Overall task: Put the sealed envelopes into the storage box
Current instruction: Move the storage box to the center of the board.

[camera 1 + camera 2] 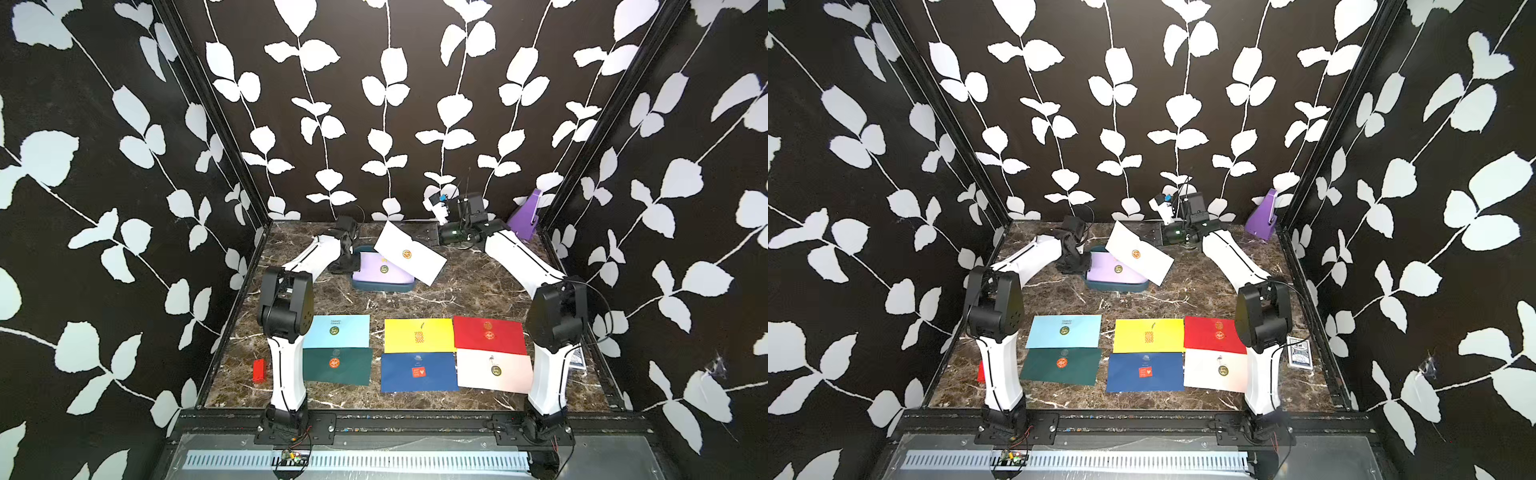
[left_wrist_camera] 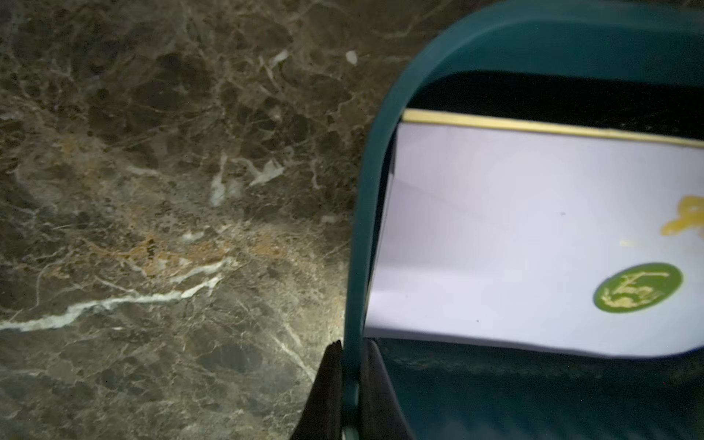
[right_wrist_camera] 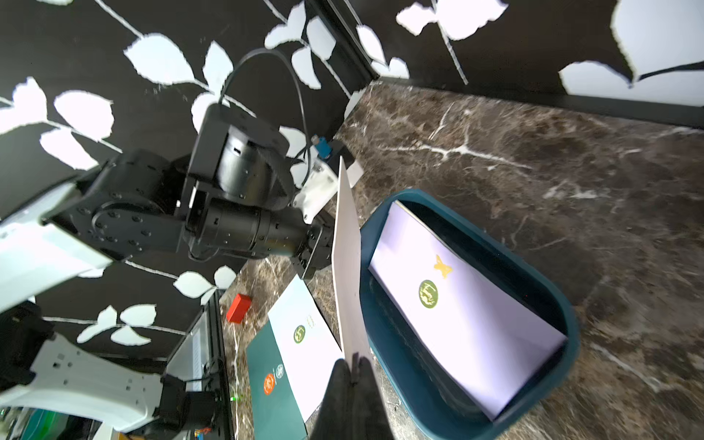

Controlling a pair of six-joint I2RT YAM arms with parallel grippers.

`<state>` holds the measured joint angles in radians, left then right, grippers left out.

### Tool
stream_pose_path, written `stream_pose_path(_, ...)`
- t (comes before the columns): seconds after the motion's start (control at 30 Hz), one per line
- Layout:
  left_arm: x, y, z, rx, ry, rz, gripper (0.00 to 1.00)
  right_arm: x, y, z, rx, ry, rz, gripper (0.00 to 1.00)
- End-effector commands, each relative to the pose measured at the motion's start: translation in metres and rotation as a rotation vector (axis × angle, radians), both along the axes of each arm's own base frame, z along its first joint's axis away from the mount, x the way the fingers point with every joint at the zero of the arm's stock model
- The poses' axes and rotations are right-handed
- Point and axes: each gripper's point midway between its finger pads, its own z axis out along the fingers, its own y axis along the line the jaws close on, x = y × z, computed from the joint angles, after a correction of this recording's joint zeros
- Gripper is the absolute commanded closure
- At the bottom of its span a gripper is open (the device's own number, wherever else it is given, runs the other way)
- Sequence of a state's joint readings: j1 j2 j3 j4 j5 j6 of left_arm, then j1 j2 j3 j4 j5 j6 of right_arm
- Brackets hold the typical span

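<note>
One storage box (image 1: 382,286) sat far back on the table (image 1: 478,291), the left gripper (image 2: 352,346) clamped on its wall, a finger on each side. Two envelopes lay inside, the lilac envelope (image 1: 378,270) over a cream envelope (image 2: 533,126) showing only an edge, and the right gripper (image 3: 354,365) pinched the white envelope (image 1: 409,257), tilted above the box. Six more lay flat near the front: light blue envelope (image 1: 338,331), yellow envelope (image 1: 417,334), red envelope (image 1: 488,334), dark green envelope (image 1: 338,365), navy envelope (image 1: 417,372), pale pink envelope (image 1: 494,370).
</note>
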<state>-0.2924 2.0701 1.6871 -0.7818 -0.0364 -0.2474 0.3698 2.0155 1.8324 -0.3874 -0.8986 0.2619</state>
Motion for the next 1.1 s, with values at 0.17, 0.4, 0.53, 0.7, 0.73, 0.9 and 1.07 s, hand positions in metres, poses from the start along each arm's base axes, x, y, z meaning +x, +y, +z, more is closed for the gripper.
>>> stream_pose_path(0.17,-0.001,-0.036,0.009,-0.046,-0.010,-0.184,0.96,-0.003,0.013,-0.010,-0.012,-0.008,0.100,1.00)
stream_pose_path(0.4,-0.002,-0.048,0.010,-0.066,-0.007,-0.234,0.98,0.003,0.013,-0.023,-0.040,-0.048,0.122,1.00)
stream_pose_path(0.53,-0.004,-0.051,0.009,-0.071,0.002,-0.250,0.99,0.010,0.016,-0.030,-0.050,-0.049,0.138,1.00)
stream_pose_path(0.7,-0.004,-0.051,0.007,-0.068,0.009,-0.253,0.99,0.018,0.016,-0.038,-0.069,-0.034,0.158,1.00)
stream_pose_path(0.73,-0.004,-0.051,0.006,-0.069,0.010,-0.253,1.00,0.018,0.017,-0.040,-0.075,-0.030,0.164,1.00)
stream_pose_path(0.9,-0.006,-0.052,0.003,-0.080,0.021,-0.245,1.00,0.020,0.018,-0.057,-0.099,0.003,0.188,1.00)
stream_pose_path(1.07,-0.007,-0.052,0.003,-0.081,0.025,-0.241,1.00,0.018,0.018,-0.074,-0.117,0.038,0.207,1.00)
